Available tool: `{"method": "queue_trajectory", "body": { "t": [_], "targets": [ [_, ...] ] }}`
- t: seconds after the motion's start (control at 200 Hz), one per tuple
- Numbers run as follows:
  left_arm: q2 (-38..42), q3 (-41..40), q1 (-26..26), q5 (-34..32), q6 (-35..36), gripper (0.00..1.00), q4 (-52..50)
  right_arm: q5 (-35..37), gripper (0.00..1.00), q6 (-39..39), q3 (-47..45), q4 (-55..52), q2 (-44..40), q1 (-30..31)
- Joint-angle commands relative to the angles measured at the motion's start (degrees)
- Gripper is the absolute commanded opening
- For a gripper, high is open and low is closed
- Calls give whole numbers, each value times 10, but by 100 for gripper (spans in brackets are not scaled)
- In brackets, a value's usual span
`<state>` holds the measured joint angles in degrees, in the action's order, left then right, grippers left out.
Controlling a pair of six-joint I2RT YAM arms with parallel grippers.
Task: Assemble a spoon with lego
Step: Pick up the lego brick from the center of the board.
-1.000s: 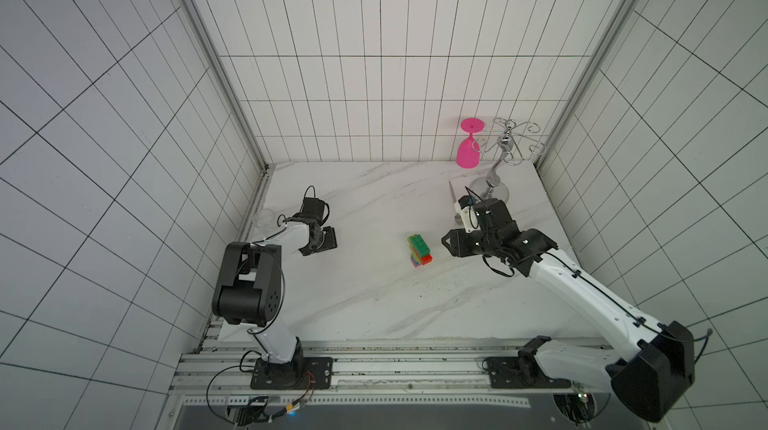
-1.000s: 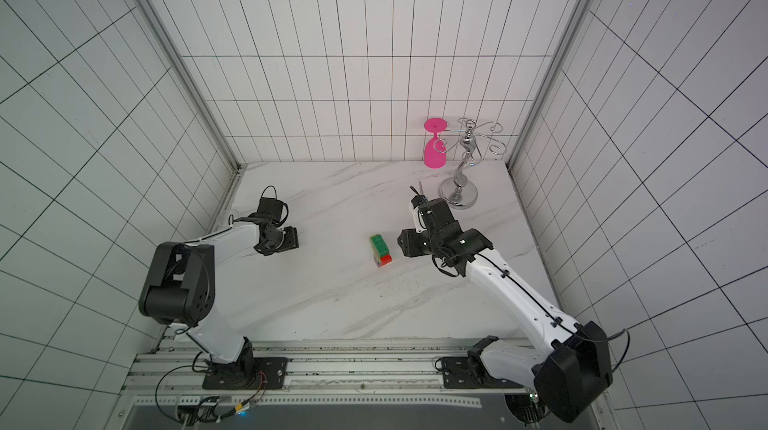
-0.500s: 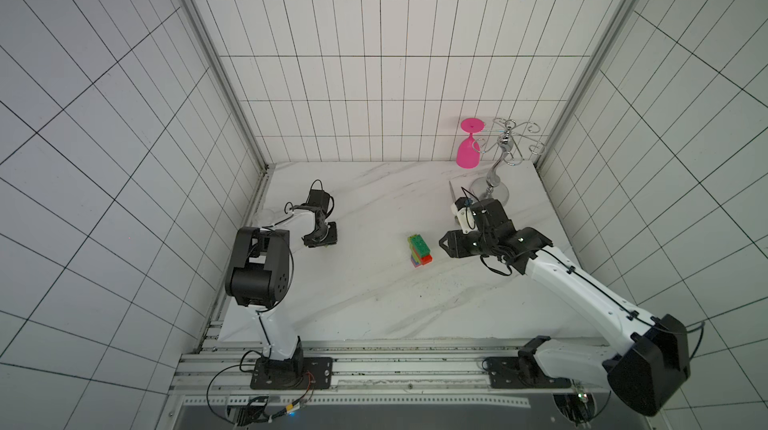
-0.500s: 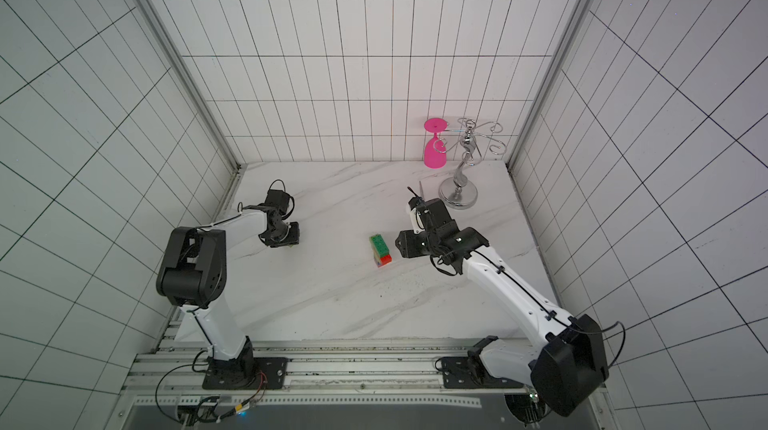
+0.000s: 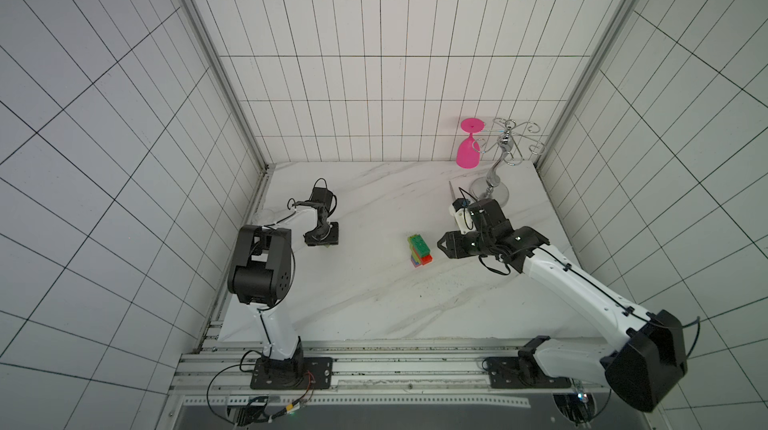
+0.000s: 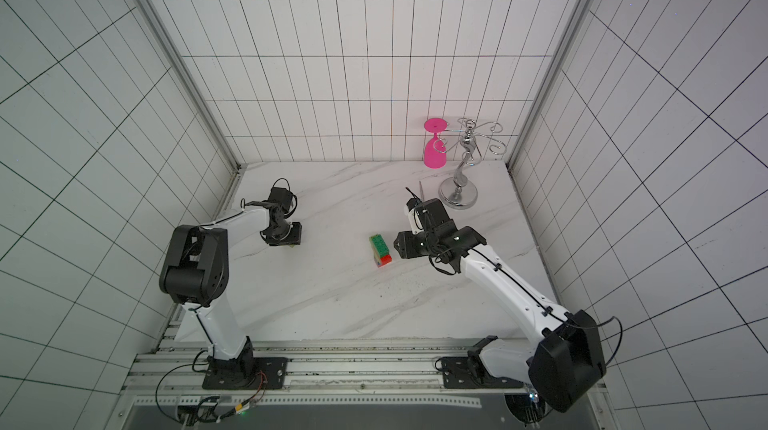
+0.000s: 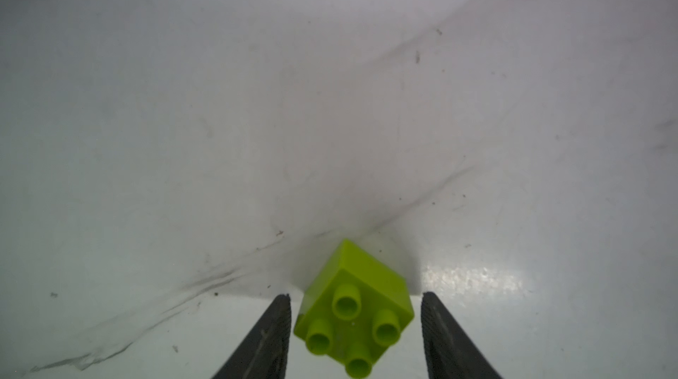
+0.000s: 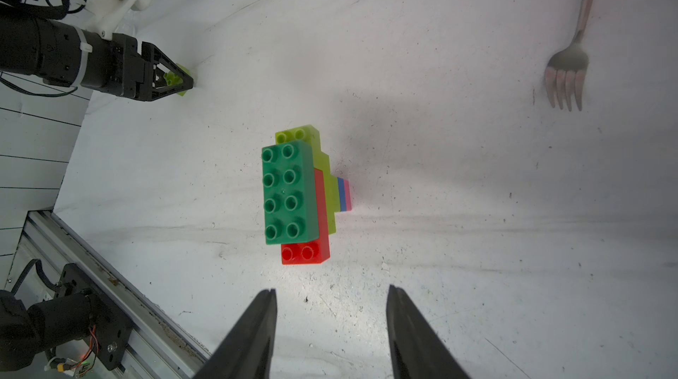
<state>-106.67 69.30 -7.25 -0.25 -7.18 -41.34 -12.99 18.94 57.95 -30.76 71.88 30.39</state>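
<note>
At table centre: we see the spoon [image 5: 419, 250] [image 8: 299, 194], its dark-green brick uppermost, red and lime parts beneath, and the blue-and-pink handle end showing at one side.
Right gripper [image 8: 331, 289]: just beside the spoon at 3 o'clock; we find its jaws apart with nothing between them.
Left gripper [image 7: 355, 295]: well apart at 9 o'clock of the spoon, down at the table [image 5: 374, 303]; its jaws stand parted either side of a lime brick [image 7: 354, 318], with slim gaps on both sides.
Fork [image 8: 567, 69]: at about 1 o'clock of the spoon.
</note>
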Motion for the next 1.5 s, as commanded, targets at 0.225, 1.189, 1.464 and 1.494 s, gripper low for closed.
{"method": "queue_trajectory", "body": {
  "t": [0.225,1.189,1.464,1.494],
  "targets": [
    [-57,35,27,93,93,46,-34,-16,52,-10,-9,-1,2,0],
    [-9,44,-24,27,215,65,-44,-32,52,-14,-8,-3,15,1],
    [0,65,11,66,415,79,-79,-36,51,-19,-3,-3,27,1],
    [-2,67,10,66,446,79,-84,-37,52,-19,-4,-4,27,1]
  ]
}}
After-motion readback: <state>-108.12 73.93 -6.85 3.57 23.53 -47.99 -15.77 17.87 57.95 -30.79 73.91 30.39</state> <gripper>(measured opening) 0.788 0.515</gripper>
